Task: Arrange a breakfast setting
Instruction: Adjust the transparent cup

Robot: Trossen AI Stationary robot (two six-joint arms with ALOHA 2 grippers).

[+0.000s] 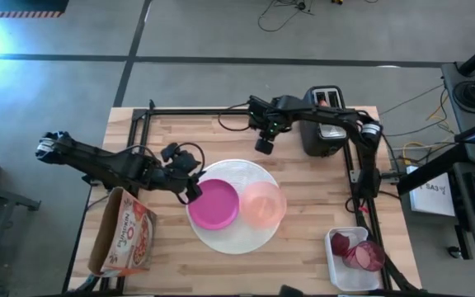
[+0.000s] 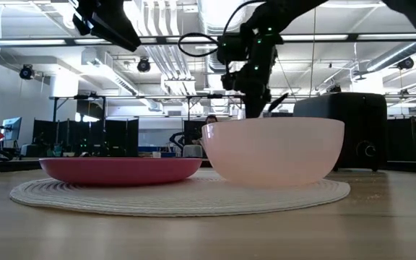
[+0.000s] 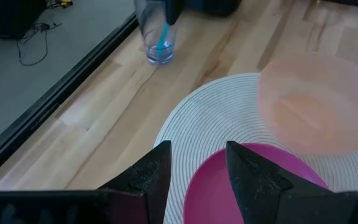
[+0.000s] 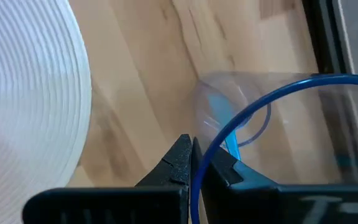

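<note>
From above I see a black toaster (image 1: 326, 124) at the far right of the wooden table (image 1: 303, 256), an open cereal box (image 1: 124, 233) at the near left, and a white tray (image 1: 336, 268) in the near right corner holding dark-red fruit (image 1: 358, 250) — none of them lies between either arm and the plate. I count one large white round placemat (image 1: 236, 237), one smaller magenta plate (image 1: 213, 204) on its left half, one translucent peach bowl (image 1: 263, 205) on its right half just beside the magenta plate, one clear glass (image 3: 156, 34) and one teal-handled spoon (image 3: 162, 41) standing inside that glass.

My left gripper (image 3: 194, 171) hovers over the far-left edge of the magenta plate, its fingers (image 3: 153, 176) partly apart with nothing between them; the plate's rim shows just below the gap.

My right gripper (image 4: 194, 160) is beyond the white placemat, near the toaster, directly over the clear glass. Its fingertips are pinched together on the thin blue rim of the glass. In the low view that arm hangs behind the bowl, and the bowl hides the glass.
</note>
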